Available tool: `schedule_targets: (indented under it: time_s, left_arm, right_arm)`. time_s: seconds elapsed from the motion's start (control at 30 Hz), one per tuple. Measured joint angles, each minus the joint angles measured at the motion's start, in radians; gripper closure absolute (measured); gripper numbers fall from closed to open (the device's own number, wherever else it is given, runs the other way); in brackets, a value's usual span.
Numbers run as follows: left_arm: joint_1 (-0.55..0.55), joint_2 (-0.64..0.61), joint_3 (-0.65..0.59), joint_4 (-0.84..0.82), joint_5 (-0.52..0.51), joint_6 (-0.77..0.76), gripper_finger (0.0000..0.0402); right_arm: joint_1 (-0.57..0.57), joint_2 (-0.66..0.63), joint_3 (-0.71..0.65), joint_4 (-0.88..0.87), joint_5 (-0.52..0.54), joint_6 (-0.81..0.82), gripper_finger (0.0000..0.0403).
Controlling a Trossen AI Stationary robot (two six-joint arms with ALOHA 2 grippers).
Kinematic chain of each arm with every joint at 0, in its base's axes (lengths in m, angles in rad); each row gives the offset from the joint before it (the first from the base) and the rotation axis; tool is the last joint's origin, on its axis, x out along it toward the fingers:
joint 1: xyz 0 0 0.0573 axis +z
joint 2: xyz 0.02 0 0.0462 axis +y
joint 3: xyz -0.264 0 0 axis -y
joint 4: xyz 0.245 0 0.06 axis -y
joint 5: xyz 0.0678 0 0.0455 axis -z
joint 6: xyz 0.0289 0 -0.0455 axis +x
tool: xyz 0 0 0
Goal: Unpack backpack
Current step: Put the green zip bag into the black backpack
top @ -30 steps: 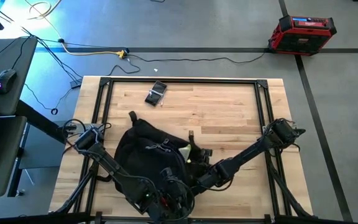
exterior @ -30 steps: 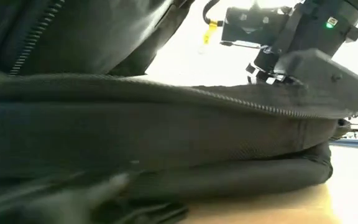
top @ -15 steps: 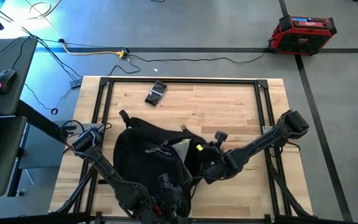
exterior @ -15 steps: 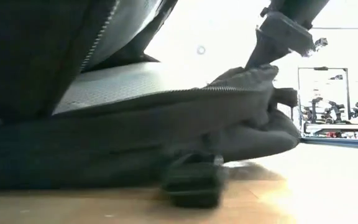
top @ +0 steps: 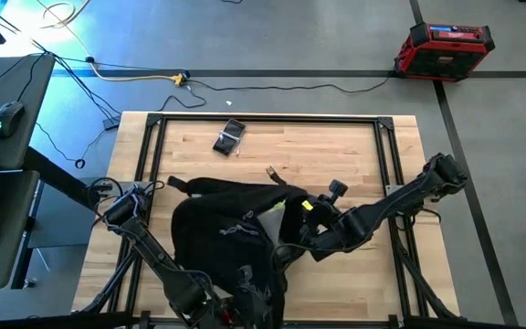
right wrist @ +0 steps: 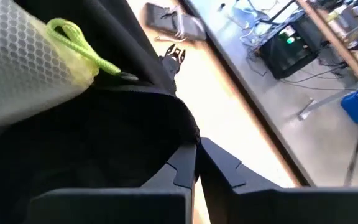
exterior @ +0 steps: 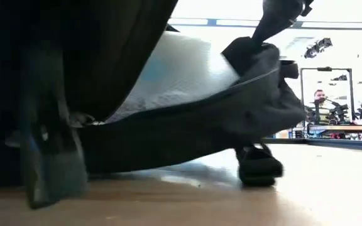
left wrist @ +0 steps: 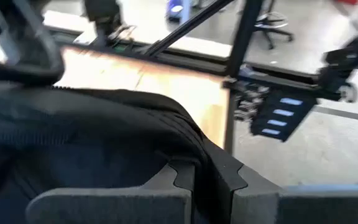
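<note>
The black backpack [top: 222, 233] lies in the middle of the table, toward the near edge, with its right side raised off the wood [exterior: 244, 107]. A translucent pouch [right wrist: 23, 68] with a neon-yellow cord [right wrist: 79, 46] lies inside its gaping opening. My right gripper [right wrist: 196, 155] is shut on the backpack's right side [top: 286, 249]. My left gripper [left wrist: 205, 177] is shut on black fabric at the backpack's near end [top: 245, 288]. A strap buckle [exterior: 257, 168] of the backpack rests on the table. My left gripper pinches a ridge of the backpack's black fabric [left wrist: 194, 146] between its two fingers, at the backpack's near end. One layer or several, I cannot tell. My right gripper pinches the black rim of the backpack's opening [right wrist: 182, 127] between its two fingers, slanting down from the table's right side. That rim is lifted and the fabric below it [exterior: 231, 119] slopes down to the table, while the backpack's left part stays on the wood.
A small dark packet [top: 229, 137] lies near the table's far edge. The far half and the right part of the wooden top [top: 336, 155] are bare. A black frame [top: 386, 155] runs along the table's edges. A red case [top: 441, 47] stands on the floor beyond.
My right gripper has risen and drawn toward the table's right and far side, tipping as it went, with the backpack's rim in its hold. The backpack's right side has lifted off the table, its mouth has gaped, and the pouch has come into sight. My left gripper has shifted slightly.
</note>
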Motion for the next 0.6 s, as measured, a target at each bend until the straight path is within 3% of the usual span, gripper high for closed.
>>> schedule_targets:
  time_s: [0.13, 0.33, 0.6]
  left_arm:
    - [-0.003, 0.000, 0.000, 0.041, 0.008, 0.064, 0.0402]
    - [-0.006, 0.000, 0.000, 0.100, 0.138, 0.195, 0.0402]
    - [-0.039, -0.001, 0.000, 0.115, 0.189, 0.313, 0.0402]
  right_arm:
    - [0.049, 0.002, -0.033, 0.037, -0.023, -0.065, 0.0403]
    - [0.137, -0.036, -0.033, -0.054, 0.253, 0.105, 0.0403]
    - [0.163, -0.076, -0.033, -0.145, 0.402, 0.250, 0.0403]
